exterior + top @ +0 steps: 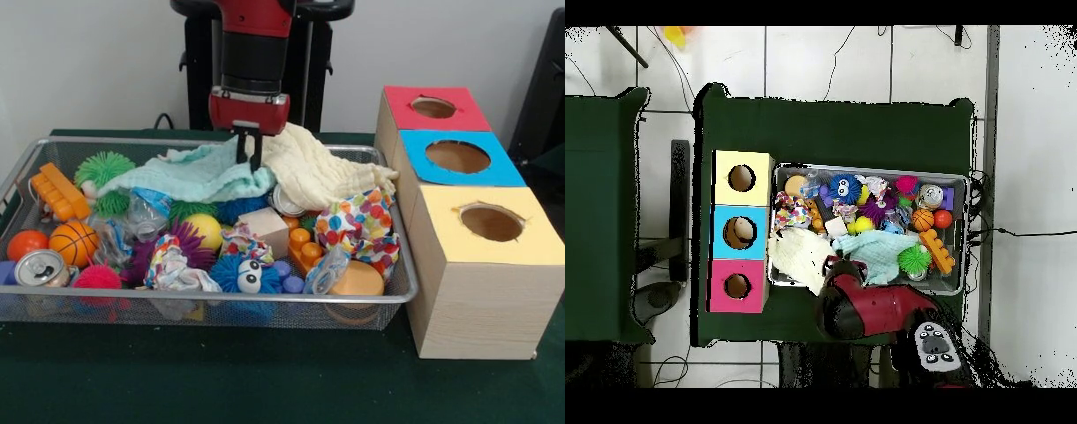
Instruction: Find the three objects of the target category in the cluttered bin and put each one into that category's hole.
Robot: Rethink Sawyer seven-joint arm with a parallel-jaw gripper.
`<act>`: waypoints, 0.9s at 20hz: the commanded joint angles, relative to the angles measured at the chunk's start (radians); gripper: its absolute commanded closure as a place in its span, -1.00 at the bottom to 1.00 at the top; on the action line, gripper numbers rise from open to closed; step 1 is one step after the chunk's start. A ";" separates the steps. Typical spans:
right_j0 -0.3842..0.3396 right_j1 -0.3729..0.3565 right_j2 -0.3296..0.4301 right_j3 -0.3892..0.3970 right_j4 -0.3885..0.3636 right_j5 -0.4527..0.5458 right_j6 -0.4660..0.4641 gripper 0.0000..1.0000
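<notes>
The silver wire-mesh bin (402, 287) sits on the green table, full of clutter; it also shows in the overhead view (865, 168). No plush animal shows in the bin; neither teddy bear nor tiger is in sight. My gripper (249, 152) hangs over the bin's back middle, its tips down at a mint-green cloth (199, 177) lying next to a cream cloth (318, 168). To the right of the bin stands a wooden box with a red hole (433, 107), a blue hole (457, 156) and a yellow hole (492, 223). Something pale tan shows inside the blue hole from overhead (743, 232).
In the bin lie a blue spiky ball with googly eyes (243, 274), a green spiky ball (104, 168), a small basketball (73, 243), a can (40, 268), an orange brick (60, 192), a wooden cube (265, 228) and a polka-dot cloth (357, 225).
</notes>
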 commanded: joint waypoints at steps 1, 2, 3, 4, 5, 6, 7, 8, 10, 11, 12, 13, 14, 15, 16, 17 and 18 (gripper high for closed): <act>0.034 -0.173 0.166 0.095 0.143 0.210 0.129 1.00; 0.041 -0.190 0.171 0.096 0.159 0.226 0.127 1.00; 0.048 -0.202 0.174 0.093 0.173 0.238 0.124 1.00; 0.055 -0.214 0.178 0.090 0.187 0.250 0.122 1.00; 0.064 -0.220 0.178 0.082 0.197 0.253 0.121 1.00; 0.073 -0.226 0.178 0.075 0.207 0.257 0.120 1.00; 0.082 -0.230 0.177 0.064 0.214 0.261 0.118 1.00; 0.091 -0.234 0.176 0.053 0.221 0.264 0.115 1.00; 0.112 -0.243 0.167 0.034 0.234 0.276 0.112 1.00; 0.125 -0.247 0.157 0.026 0.238 0.278 0.113 1.00; 0.137 -0.253 0.147 0.019 0.244 0.283 0.113 1.00; 0.149 -0.260 0.136 0.016 0.248 0.287 0.111 1.00; 0.161 -0.266 0.125 0.013 0.252 0.291 0.110 1.00; 0.168 -0.276 0.118 0.013 0.256 0.300 0.106 1.00; 0.175 -0.285 0.111 0.013 0.260 0.310 0.103 1.00; 0.175 -0.292 0.110 0.018 0.262 0.312 0.099 1.00; 0.174 -0.294 0.110 0.022 0.262 0.307 0.097 1.00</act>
